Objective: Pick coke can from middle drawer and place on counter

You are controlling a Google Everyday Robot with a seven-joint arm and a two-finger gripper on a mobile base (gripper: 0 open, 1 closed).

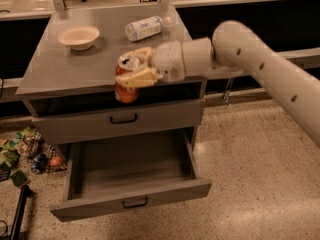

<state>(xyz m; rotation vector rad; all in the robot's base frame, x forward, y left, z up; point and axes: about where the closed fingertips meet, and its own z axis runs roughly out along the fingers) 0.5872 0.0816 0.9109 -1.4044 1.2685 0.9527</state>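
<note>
**One can, gripped at the counter's edge**

Your gripper (132, 74) is clamped around the single coke can (125, 92), right at the counter's (60, 71) front edge. Further below it, the middle drawer (125, 201) stands open. Beyond the gripper sit one bowl (78, 36) and one bottle (145, 28) on its side. The floor (250, 184) is speckled.

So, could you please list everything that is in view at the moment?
coke can: one, red with a silver top, held in the air at the counter's front edge.
counter: one, grey, top of the cabinet.
middle drawer: one, grey, pulled open low on the cabinet.
closed drawer: one, grey with a black handle, just above the open one.
bowl: one, cream, back left of the counter.
plastic bottle: one, clear with a white label, lying at the back of the counter.
packets: several, mixed colours, on the floor left of the cabinet.
arm: one, white, reaching in from the right.
gripper: one, cream, jaws shut on the coke can.
</note>
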